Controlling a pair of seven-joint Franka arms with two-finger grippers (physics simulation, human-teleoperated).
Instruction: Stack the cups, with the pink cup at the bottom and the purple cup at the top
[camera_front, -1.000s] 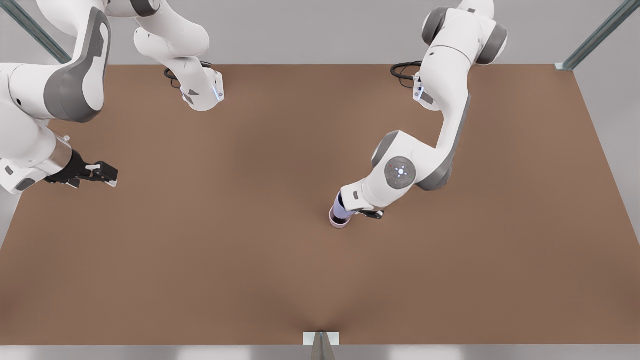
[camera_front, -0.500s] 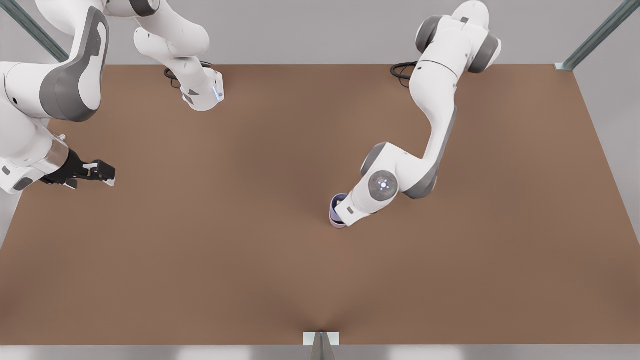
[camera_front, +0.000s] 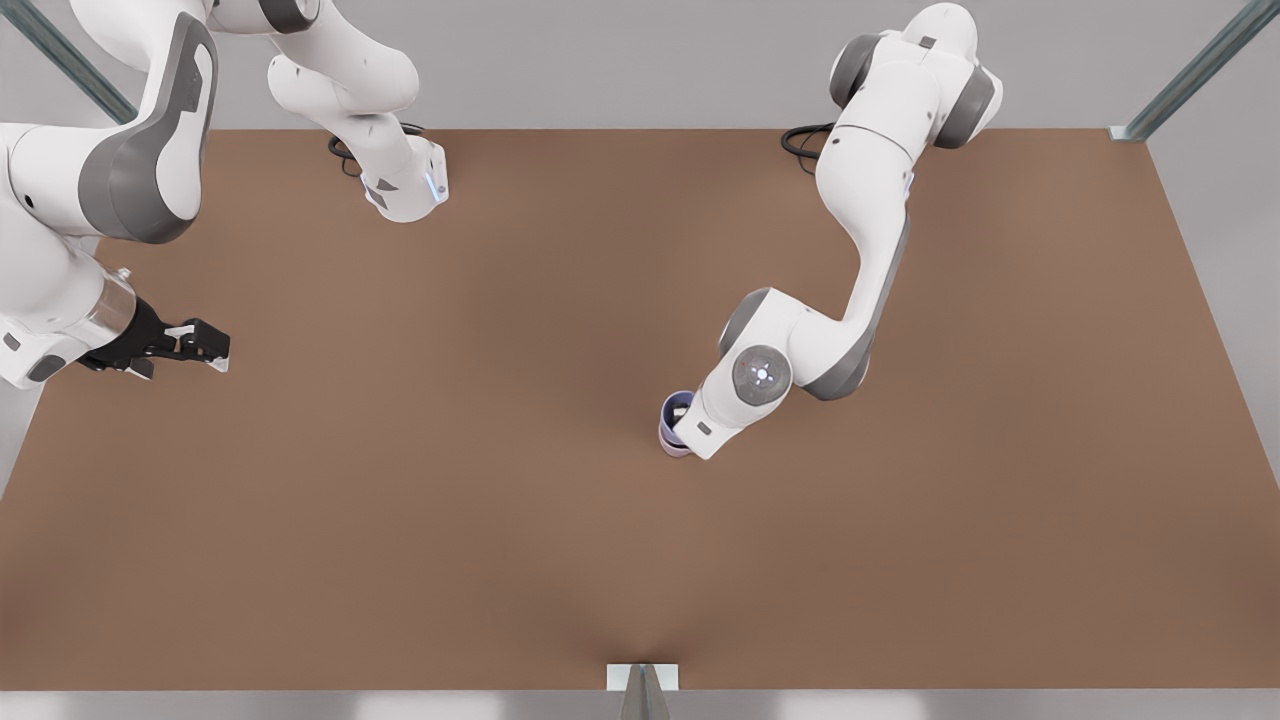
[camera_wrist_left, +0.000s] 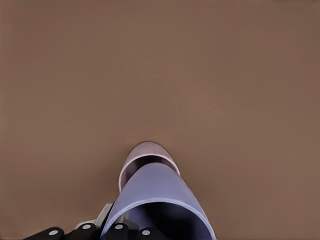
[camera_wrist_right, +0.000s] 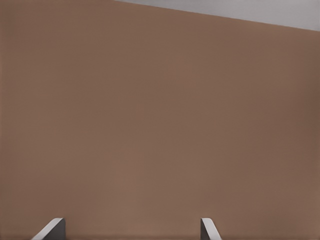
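Lowered since earlier, your left end effector (camera_front: 684, 428) grips the purple cup (camera_front: 676, 411) into the pink cup (camera_front: 672, 447); right end effector (camera_front: 205, 345) waits open.

Glossy white jointed arms (camera_front: 868, 230), grey joint covers, black two-finger gripper (camera_front: 205, 345), black base cables (camera_front: 805, 140), round lit wrist disc (camera_front: 761, 375)

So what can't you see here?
Pink cup: mostly covered by the purple cup, left wrist view.
Purple cup's near rim: cut off by that view's edge.
Left gripper at the cups: hidden under its wrist, front view.
Right gripper waits open near the table's edge.
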